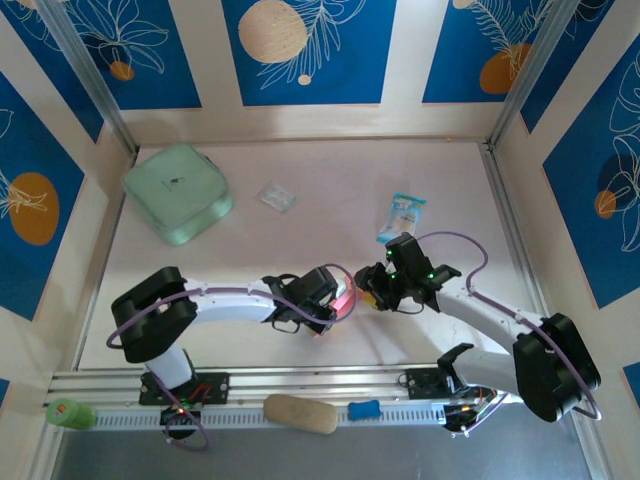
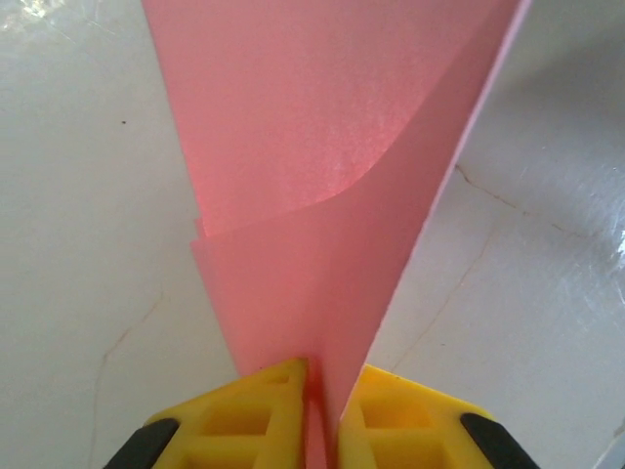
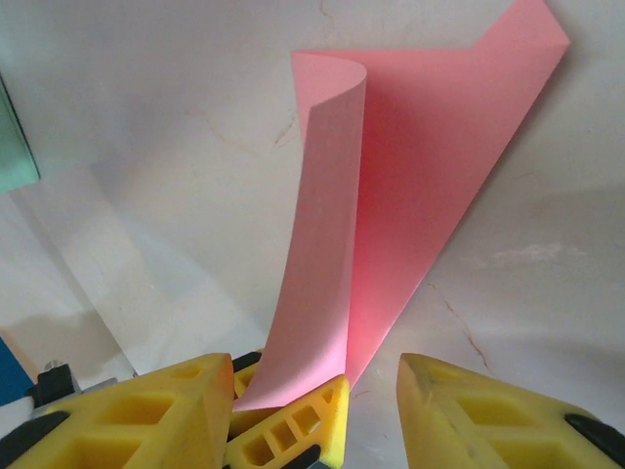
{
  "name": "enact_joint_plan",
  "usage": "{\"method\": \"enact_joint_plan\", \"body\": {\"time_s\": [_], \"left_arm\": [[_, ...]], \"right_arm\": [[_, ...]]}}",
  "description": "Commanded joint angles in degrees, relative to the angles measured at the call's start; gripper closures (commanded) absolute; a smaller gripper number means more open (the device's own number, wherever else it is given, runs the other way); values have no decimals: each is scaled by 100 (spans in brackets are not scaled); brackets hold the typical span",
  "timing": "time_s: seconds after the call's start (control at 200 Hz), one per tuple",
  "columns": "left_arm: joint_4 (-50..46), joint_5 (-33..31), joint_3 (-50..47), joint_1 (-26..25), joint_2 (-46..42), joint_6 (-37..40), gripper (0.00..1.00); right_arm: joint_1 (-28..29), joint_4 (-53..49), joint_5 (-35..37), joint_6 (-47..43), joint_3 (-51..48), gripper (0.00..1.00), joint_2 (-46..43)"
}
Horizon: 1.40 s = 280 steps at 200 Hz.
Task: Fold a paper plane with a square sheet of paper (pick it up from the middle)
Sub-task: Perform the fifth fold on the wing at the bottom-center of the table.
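The left pincer [image 2: 317, 415] grasps the folded pink paper [image 2: 322, 147] by its narrow end; the right pincer [image 3: 314, 376] is released, standing wide beside it.

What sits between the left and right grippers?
The pink paper, partly folded. The top view shows it bridging the gap between the left gripper and the right gripper; the left wrist view shows the left one pinching its edge.

Sheet of paper [image 2: 322, 176]: thin pink paper, smooth, matt with a faint sheen. Right gripper fingers [image 3: 146, 410]: yellow moulded plastic, matt, with open ribbed cells. Table [image 2: 88, 195]: white, smooth, slightly glossy, with hairline cracks; rail [image 1: 300, 378] at its near edge is bare silvery metal.
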Motion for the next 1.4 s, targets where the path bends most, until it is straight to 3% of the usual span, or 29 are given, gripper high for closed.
{"method": "enact_joint_plan", "body": {"time_s": [0.0, 0.38, 0.63, 0.845, 1.075, 1.395], "left_arm": [[-262, -269, 201, -70, 87, 221, 87], [-622, -668, 407, -193, 203, 462, 86], [-618, -697, 443, -301, 214, 523, 84], [-602, -693, 414, -328, 162, 549, 78], [-563, -675, 390, -358, 144, 554, 77], [-454, -579, 363, -391, 141, 550, 79]], "right_arm": [[-2, -257, -177, -97, 197, 53, 148], [-9, -113, -296, -87, 153, 56, 267], [-47, -63, -315, -35, 59, 75, 332], [-71, -25, -307, 1, 18, 82, 307], [-89, -1, -314, 36, -32, 98, 291], [-97, 72, -314, 115, -88, 100, 291]]}}
